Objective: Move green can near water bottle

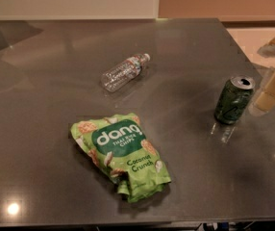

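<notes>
Handling: the green can (233,100) looks light and stiff; its smooth wall may slip, or dent under a hard squeeze.
Where to hold: across the middle of the body, from the side.
Look: dark green with lighter green marks and a silver top.
Place: upright at the right of the grey table (41,81), well apart from the water bottle (123,72), which lies on its side.
Gripper (272,90): at the right edge, just beside the can; it is fully apart.
</notes>
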Robot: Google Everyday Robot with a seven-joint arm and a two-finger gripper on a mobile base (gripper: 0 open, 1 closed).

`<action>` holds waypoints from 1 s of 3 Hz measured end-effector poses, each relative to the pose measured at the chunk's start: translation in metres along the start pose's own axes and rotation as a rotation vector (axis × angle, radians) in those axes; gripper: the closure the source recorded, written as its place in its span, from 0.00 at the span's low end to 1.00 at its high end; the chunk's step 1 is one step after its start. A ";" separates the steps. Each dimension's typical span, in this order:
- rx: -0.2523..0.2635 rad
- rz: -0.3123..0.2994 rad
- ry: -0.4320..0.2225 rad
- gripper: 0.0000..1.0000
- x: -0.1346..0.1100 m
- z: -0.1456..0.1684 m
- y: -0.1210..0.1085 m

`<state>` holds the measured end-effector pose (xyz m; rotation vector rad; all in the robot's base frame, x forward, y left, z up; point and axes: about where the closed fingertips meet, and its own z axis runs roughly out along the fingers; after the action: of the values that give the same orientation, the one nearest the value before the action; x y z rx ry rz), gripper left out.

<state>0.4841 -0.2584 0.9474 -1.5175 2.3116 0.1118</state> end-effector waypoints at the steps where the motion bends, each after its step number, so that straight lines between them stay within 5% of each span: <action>1: -0.015 0.029 -0.036 0.00 0.006 0.014 -0.007; 2: -0.032 0.044 -0.056 0.00 0.008 0.029 -0.011; 3: -0.043 0.058 -0.065 0.16 0.007 0.039 -0.011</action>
<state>0.5013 -0.2589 0.9103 -1.4455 2.3166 0.2245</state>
